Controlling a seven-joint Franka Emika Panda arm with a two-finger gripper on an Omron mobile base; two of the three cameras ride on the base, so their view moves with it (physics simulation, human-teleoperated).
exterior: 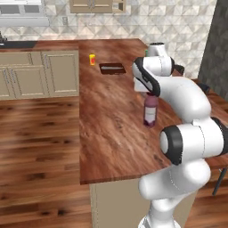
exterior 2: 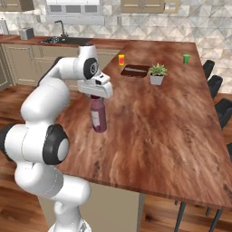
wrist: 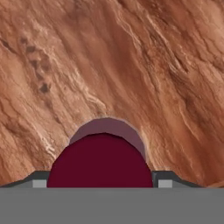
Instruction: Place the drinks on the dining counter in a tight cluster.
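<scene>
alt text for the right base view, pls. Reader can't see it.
A white robot arm's gripper sits over the cap of a purple bottle standing upright on a long wood-grain dining counter. Farther back on the counter are an orange cup, a dark tray, a potted plant and a green cup.

Even, flat rendered light; slightly soft.

White arm (exterior 2: 43, 122) folded up from the base, elbow high, forearm reaching forward, wrist turned straight down, gripper (exterior 2: 96, 97) pointing vertically, fingers closed around the bottle's cap
</scene>
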